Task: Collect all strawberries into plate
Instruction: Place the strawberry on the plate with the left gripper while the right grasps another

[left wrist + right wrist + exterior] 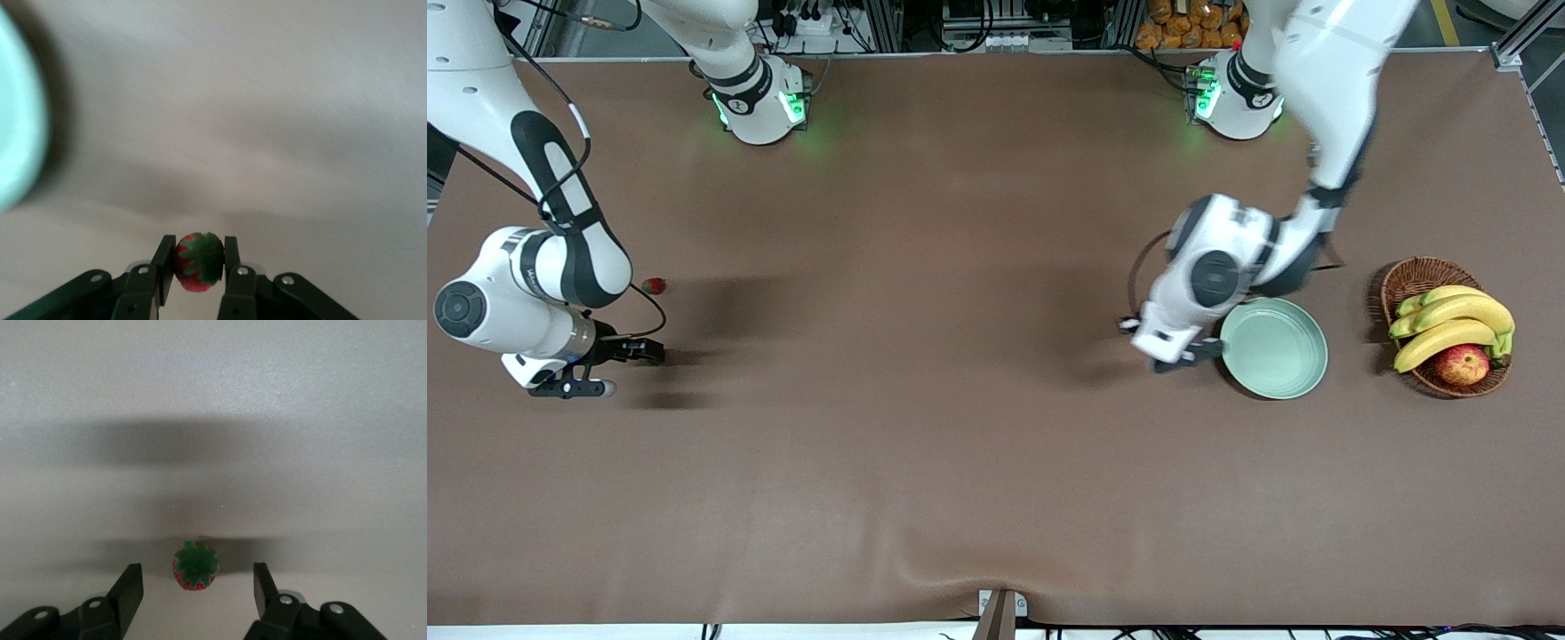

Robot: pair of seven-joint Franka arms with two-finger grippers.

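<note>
My left gripper (199,257) is shut on a strawberry (199,261), a small red berry with a green cap. In the front view this gripper (1190,354) hangs just beside the pale green plate (1276,348), toward the right arm's end of it. My right gripper (198,587) stands open low over the table, and a second strawberry (195,565) lies between its fingers, touched by neither. The hand hides that berry in the front view, where the right gripper (605,369) is near the right arm's end of the table. Another strawberry (654,285) lies on the table close by, farther from the front camera.
A brown wicker basket (1409,277) with bananas (1449,324) and an apple (1461,364) stands beside the plate, toward the left arm's end of the table. The plate's rim (17,127) shows in the left wrist view.
</note>
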